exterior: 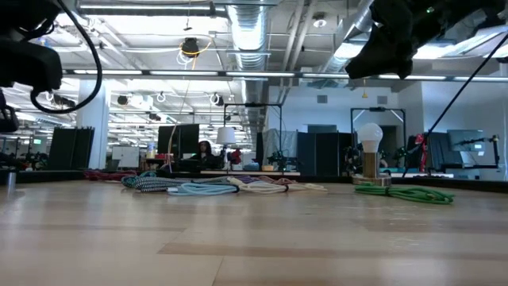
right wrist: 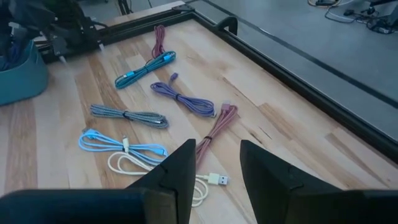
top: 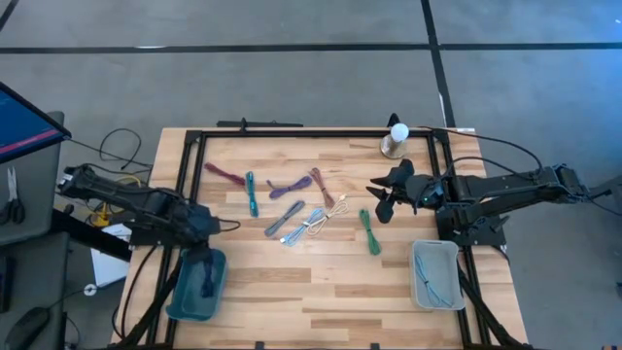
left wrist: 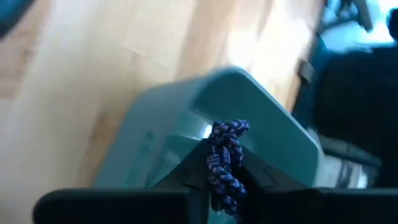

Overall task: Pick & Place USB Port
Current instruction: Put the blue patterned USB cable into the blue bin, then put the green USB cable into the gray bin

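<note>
1. Left gripper (top: 206,277) over teal bin (top: 183,303), pinching dark blue braided cable (left wrist: 225,163); best lowered well inside the rim before release.
2. Right gripper (right wrist: 214,163) spread, empty, hovering above table (top: 330,301), just beyond the cream cable (right wrist: 149,169) from teal bin.
3. Loose cables still past teal bin: green, purple, teal, grey, light blue, cream, two reddish.
</note>
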